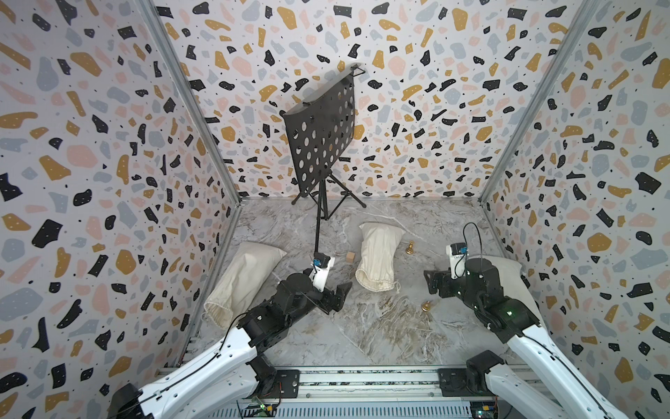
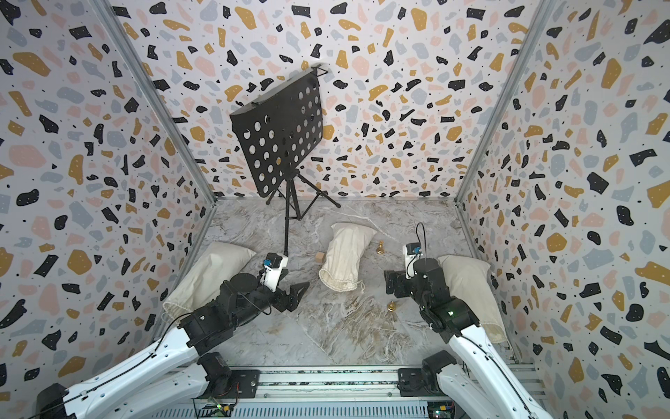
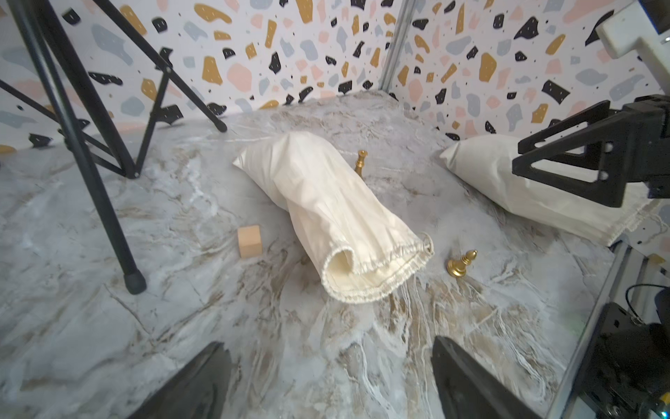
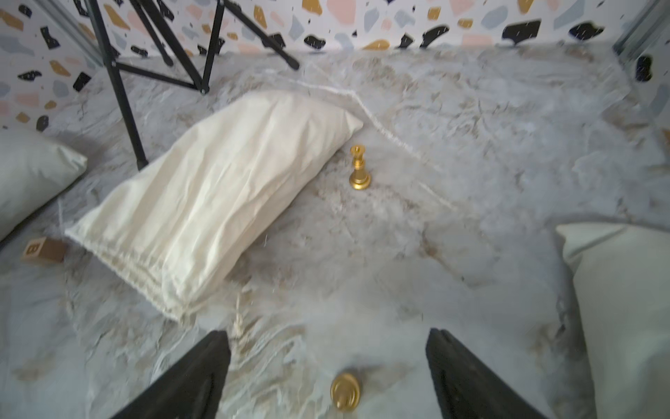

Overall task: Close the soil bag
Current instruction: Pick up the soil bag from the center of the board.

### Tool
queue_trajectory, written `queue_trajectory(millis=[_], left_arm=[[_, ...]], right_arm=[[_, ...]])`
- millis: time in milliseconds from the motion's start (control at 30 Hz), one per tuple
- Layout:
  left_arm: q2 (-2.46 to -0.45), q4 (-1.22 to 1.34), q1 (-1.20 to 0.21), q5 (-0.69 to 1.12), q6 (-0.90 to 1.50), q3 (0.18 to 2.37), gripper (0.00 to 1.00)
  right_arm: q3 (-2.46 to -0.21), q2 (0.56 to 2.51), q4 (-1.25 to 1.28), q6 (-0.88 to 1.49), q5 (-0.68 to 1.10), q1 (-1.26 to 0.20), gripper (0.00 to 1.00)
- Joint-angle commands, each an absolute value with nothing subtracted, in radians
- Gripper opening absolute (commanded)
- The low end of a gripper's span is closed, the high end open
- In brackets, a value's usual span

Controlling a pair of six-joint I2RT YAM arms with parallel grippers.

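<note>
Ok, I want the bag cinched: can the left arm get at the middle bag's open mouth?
Probably yes: the open left claw faces the mouth of the soil bag, only bare marble surface between them.

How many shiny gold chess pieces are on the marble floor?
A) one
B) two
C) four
B: one gold chess piece stands beside the middle bag, and a second gold piece sits nearer the bag's open mouth; no others show.

Terrazzo-patterned walls (image 1: 398,54), grey marbled floor (image 1: 362,333), black perforated music stand (image 1: 321,138) on tripod by back wall
</note>
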State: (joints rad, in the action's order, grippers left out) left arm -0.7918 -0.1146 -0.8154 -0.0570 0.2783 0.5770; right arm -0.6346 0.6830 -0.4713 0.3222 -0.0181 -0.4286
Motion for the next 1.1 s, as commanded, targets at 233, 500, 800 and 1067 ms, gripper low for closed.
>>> queue_trajectory(millis=[233, 500, 800, 1067], left_arm=[[-0.865, -0.072, -0.873, -0.099, 0.290, 0.584, 0.90], [-0.877, -0.050, -0.871, -0.082, 0.259, 0.580, 0.90], [-0.846, -0.058, -0.873, -0.090, 0.203, 0.592, 0.90], [-0.852, -0.034, -0.871, -0.054, 0.135, 0.632, 0.90]], right_arm=[[-0.457, 0.808, -0.204, 0.325, 0.309, -0.461, 0.72], [-0.412, 1.034, 0.127, 0.281, 0.410, -0.465, 0.68], [-0.445, 1.268, 0.325, 0.282, 0.476, -0.483, 0.62], [-0.490, 1.213, 0.266, 0.247, 0.435, -0.493, 0.03]])
